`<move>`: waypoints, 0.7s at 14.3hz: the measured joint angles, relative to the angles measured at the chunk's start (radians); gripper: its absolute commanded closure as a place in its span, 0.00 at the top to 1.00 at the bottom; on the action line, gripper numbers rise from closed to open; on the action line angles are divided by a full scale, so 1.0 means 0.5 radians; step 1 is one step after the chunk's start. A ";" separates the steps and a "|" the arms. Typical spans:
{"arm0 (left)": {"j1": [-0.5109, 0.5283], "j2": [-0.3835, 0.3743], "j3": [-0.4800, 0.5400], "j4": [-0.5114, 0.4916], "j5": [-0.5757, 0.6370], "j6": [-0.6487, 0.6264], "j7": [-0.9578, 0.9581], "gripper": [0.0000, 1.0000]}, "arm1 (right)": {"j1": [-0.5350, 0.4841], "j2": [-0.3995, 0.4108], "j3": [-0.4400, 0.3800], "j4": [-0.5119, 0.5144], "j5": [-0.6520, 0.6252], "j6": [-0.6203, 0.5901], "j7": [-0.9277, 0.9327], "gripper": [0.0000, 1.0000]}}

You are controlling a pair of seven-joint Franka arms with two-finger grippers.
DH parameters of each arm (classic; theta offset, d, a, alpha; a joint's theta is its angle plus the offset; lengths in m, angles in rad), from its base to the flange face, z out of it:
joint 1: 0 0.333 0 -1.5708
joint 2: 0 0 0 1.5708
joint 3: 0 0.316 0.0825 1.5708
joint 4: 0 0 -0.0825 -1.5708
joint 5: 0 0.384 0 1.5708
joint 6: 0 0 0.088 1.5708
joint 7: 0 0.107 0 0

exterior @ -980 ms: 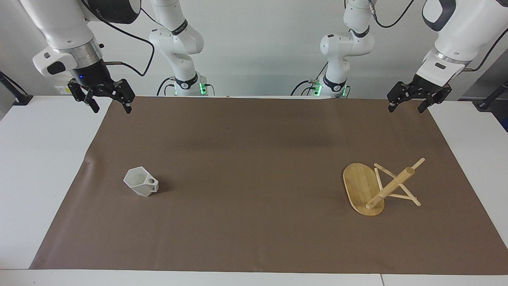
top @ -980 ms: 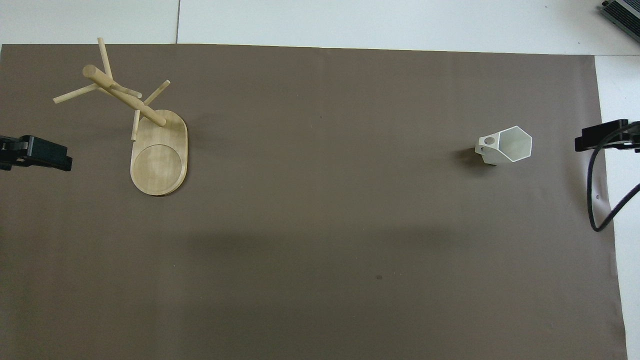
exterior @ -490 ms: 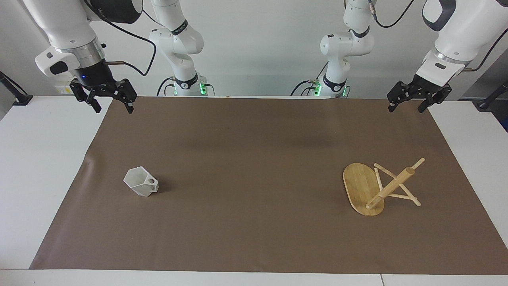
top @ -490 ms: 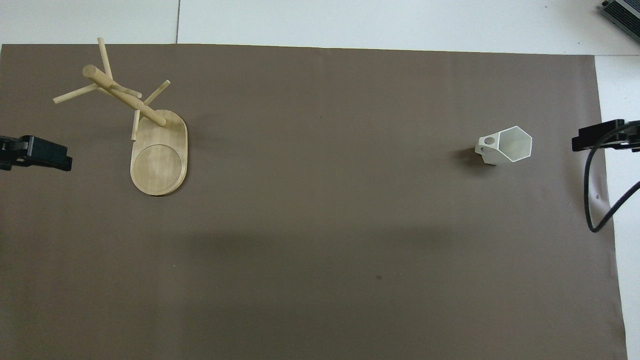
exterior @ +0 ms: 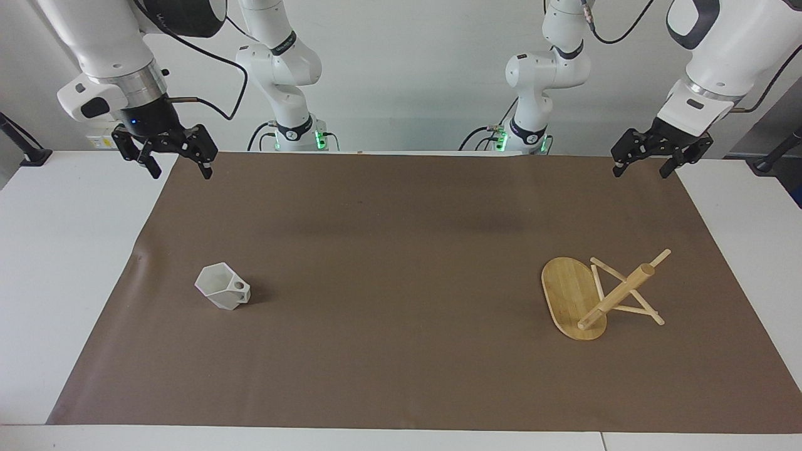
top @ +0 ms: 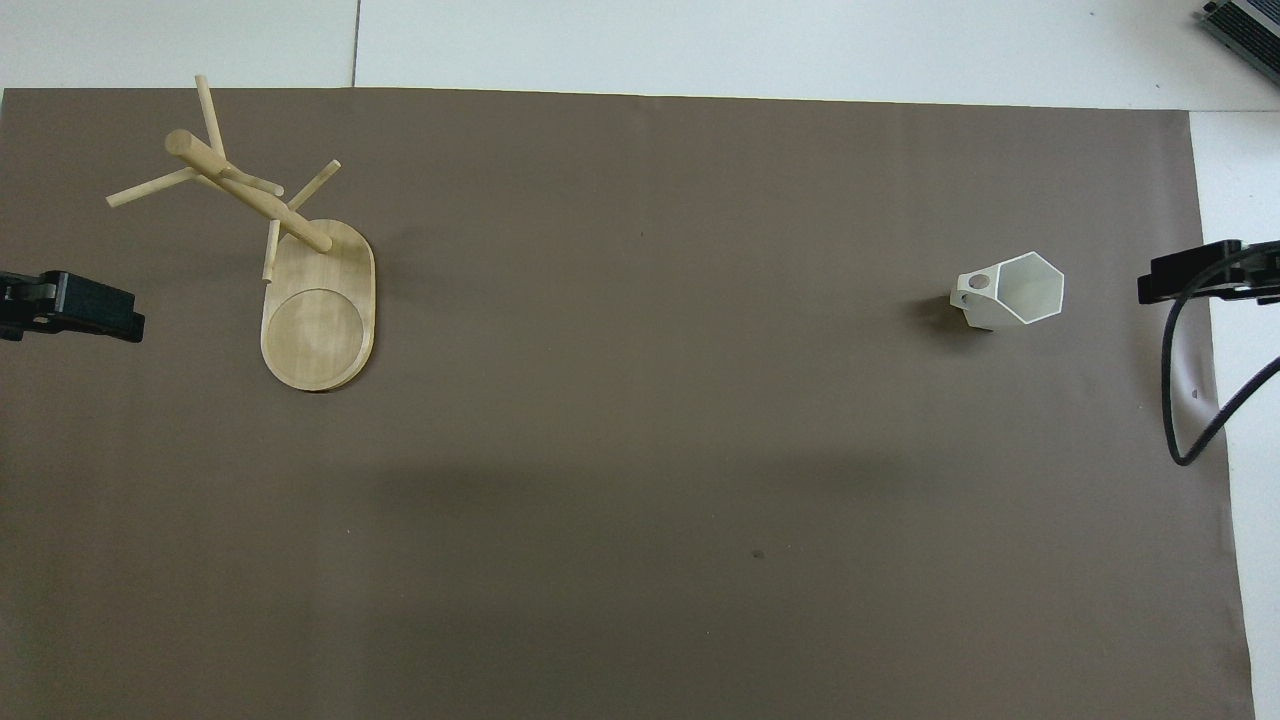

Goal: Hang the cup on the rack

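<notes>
Two grippers, fingers spread, empty: right gripper (exterior: pixel 169 155) high above the cup (exterior: pixel 222 293); left gripper (exterior: pixel 651 158) waits above the rack (exterior: pixel 595 299), both ready for pickup.

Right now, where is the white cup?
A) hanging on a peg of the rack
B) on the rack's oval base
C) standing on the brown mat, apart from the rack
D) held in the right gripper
C: the cup stands alone on the mat, with the rack toward the left arm's end.

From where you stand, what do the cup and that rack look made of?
The cup looks like matte white plastic or ceramic: flat facets, no gloss; I can't say which. The rack looks like light bamboo or wood, with visible grain on its oval base.
</notes>
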 measured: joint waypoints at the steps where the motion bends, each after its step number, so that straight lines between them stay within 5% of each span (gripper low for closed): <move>1: 0.000 0.000 0.000 0.000 0.000 0.000 0.000 1.00 | 0.002 0.000 0.000 -0.005 0.000 0.000 0.000 1.00; 10: 0.000 0.000 0.000 0.000 0.000 0.000 0.000 1.00 | -0.003 -0.002 -0.013 -0.058 0.000 -0.002 -0.001 1.00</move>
